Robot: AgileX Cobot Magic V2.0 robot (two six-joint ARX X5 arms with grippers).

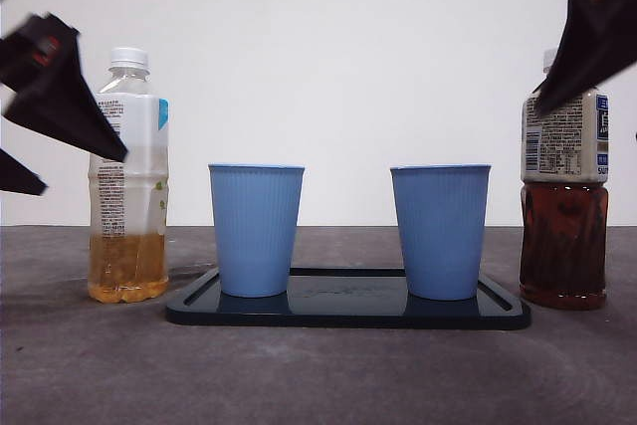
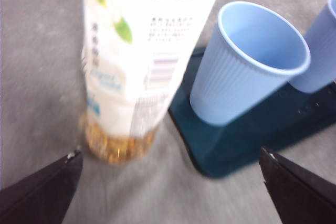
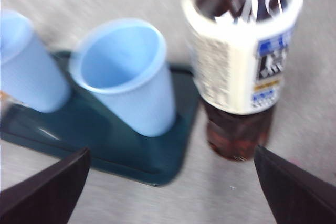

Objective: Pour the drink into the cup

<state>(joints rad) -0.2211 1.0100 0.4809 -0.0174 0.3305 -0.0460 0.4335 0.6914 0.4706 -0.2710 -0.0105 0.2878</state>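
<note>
Both claws hang spread wide, holding nothing: the left claw (image 2: 168,182) beside the pale-drink bottle (image 1: 127,176), the right claw (image 3: 170,182) by the dark-tea bottle (image 1: 564,206). Two blue cups (image 1: 256,229) stand on the tray (image 1: 348,314) between the bottles.

both bottle labels (image 1: 126,161) (image 1: 564,138) carry print and barcodes, too small and blurred to read.

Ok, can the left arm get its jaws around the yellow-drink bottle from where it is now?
Probably yes. The left gripper is open, the yellow-drink bottle stands upright off the tray, and the nearest blue cup sits apart to one side.
</note>
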